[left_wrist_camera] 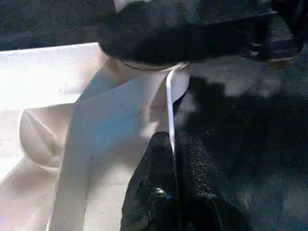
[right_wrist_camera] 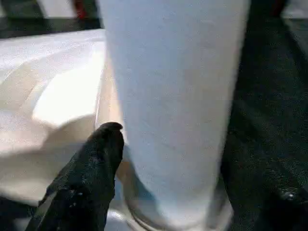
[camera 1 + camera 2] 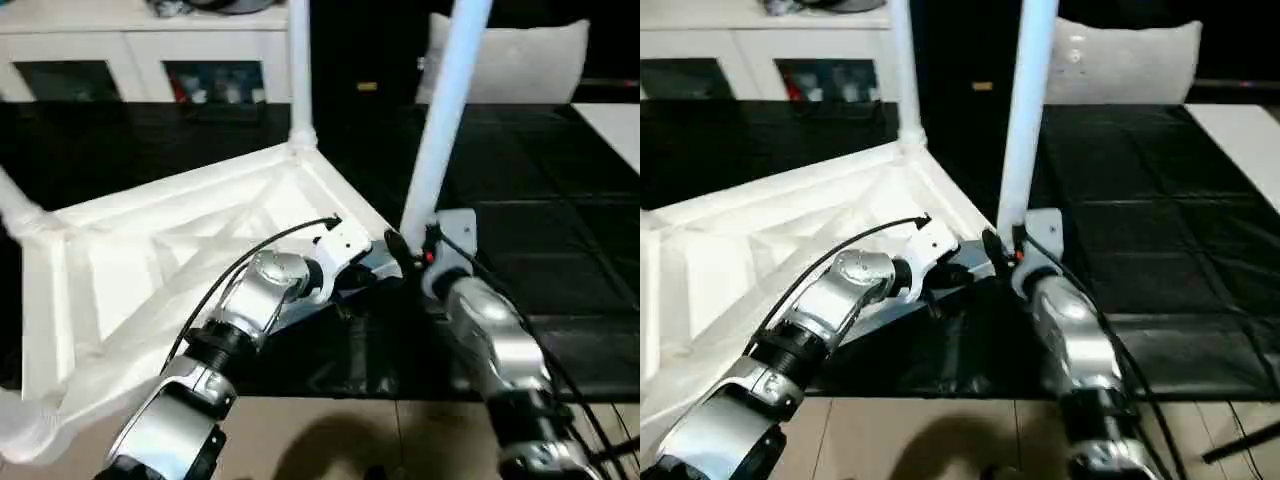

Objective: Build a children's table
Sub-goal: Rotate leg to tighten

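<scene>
Left jaws pinch tabletop rim | leg in corner socket

— What is the big dark thing under it all?

— That is the table. It has a black cover with faint square lines on it. The cover looks a bit shiny.

— And what is past its near edge?

— A tan floor.

— What is way at the back?

— A low white cabinet with dark glass doors. Small things sit behind the glass, too blurry to name.

— Anything else?

— A white pillow far back, and a flat white board on the right side.
</scene>
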You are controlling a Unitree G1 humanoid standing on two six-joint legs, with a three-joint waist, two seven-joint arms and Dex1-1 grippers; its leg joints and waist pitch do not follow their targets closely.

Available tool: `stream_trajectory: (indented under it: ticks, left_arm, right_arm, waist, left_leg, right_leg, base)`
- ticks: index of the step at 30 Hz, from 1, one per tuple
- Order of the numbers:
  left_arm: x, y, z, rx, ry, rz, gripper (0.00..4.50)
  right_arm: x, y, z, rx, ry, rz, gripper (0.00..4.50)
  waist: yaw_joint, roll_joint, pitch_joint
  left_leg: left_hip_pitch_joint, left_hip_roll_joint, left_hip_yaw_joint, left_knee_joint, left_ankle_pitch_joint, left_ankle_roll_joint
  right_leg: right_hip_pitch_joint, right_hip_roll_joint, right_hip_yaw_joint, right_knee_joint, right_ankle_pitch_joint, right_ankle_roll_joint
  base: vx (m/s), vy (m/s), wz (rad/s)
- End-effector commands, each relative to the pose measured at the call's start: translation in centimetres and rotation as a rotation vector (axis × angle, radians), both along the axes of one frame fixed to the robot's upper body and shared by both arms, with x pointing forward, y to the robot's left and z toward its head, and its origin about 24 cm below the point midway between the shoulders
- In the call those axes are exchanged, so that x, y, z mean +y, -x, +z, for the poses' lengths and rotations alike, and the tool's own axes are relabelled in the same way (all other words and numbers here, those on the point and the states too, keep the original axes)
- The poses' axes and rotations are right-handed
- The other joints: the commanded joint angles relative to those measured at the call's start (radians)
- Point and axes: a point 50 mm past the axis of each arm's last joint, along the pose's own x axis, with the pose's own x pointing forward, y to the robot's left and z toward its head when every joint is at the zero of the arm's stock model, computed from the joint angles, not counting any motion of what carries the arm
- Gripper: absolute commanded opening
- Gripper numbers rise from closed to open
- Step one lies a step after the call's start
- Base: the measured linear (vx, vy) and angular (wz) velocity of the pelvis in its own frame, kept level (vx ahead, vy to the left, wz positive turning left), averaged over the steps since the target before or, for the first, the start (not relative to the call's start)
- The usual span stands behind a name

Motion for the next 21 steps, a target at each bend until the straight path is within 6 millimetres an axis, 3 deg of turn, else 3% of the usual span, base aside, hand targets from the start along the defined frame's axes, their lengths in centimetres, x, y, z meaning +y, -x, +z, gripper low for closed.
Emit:
stream_trajectory:
  ticks: [1, 3, 4, 6, 10, 15, 17, 21]
  left_arm:
    - [0.3, -0.1, 0.9, -0.052, -0.007, -0.05, 0.0]
    - [0.5, -0.1, 0.9, -0.052, -0.01, -0.062, 0.0]
    - [0.9, 0.2, 0.8, -0.054, -0.027, -0.129, 0.0]
    - [1.4, 0.4, 0.7, -0.055, -0.049, -0.187, 0.0]
    - [1.9, 0.7, 0.6, -0.047, -0.069, -0.272, 0.0]
    - [2.5, 1.5, 0.7, -0.032, -0.091, -0.429, 0.0]
    - [2.8, 2.0, 0.6, -0.021, -0.118, -0.512, 0.0]
    - [3.1, 2.3, 0.6, -0.012, -0.139, -0.565, 0.0]
  right_arm:
    - [-1.1, 0.3, 1.4, -0.071, -0.006, 0.099, 3.57]
    - [-1.5, 0.5, 1.6, -0.069, 0.0, 0.139, 3.85]
    - [-2.7, 1.3, 2.0, -0.062, 0.045, 0.274, 3.95]
    - [-3.6, 1.9, 2.4, -0.052, 0.076, 0.378, 4.05]
    - [-4.5, 2.5, 2.9, -0.018, 0.124, 0.483, 4.44]
    - [-4.9, 3.5, 3.2, 0.05, 0.175, 0.698, 4.44]
    - [-4.9, 3.8, 3.3, 0.086, 0.161, 0.783, 4.44]
    - [-4.7, 4.1, 3.2, 0.123, 0.161, 0.864, 4.09]
  waist:
    - [0.012, -0.007, -0.078]
    - [0.016, -0.004, -0.074]
    - [0.018, -0.006, -0.072]
    - [0.024, -0.008, -0.067]
    - [0.024, -0.011, -0.063]
    - [0.028, -0.011, -0.065]
    - [0.034, -0.011, -0.067]
    - [0.051, -0.011, -0.069]
  left_leg:
    - [-0.008, 0.014, 0.009, -0.048, 0.005, 0.168]
    - [-0.006, 0.016, 0.009, -0.052, -0.038, 0.149]
    - [-0.005, 0.016, 0.009, -0.053, -0.062, 0.137]
    - [-0.002, 0.015, 0.01, -0.054, -0.098, 0.137]
    - [0.003, 0.003, 0.014, -0.056, -0.147, 0.106]
    - [0.009, 0.009, 0.013, -0.056, -0.159, 0.112]
    - [0.005, 0.015, 0.011, -0.057, -0.149, 0.122]
    - [0.004, 0.019, 0.012, -0.057, -0.121, 0.12]
  right_leg:
    - [0.094, -0.06, 0.067, -0.054, -0.186, -0.1]
    - [0.092, -0.058, 0.065, -0.063, -0.257, -0.079]
    - [0.093, -0.055, 0.063, -0.069, -0.29, -0.067]
    - [0.091, -0.053, 0.066, -0.076, -0.329, -0.047]
    - [0.087, -0.048, 0.062, -0.092, -0.448, -0.009]
    - [0.079, -0.047, 0.064, -0.095, -0.449, -0.018]
    - [0.081, -0.049, 0.07, -0.086, -0.421, -0.03]
    - [0.081, -0.051, 0.072, -0.078, -0.39, -0.048]
  base:
    - [0.0, 0.0, 0.0]
    - [0.0, 0.0, 0.0]
    - [0.0, 0.0, 0.0]
    - [0.0, 0.0, 0.0]
    - [0.0, 0.0, 0.0]
    - [0.0, 0.0, 0.0]
    - [0.0, 0.0, 0.0]
    - [0.0, 0.0, 0.0]
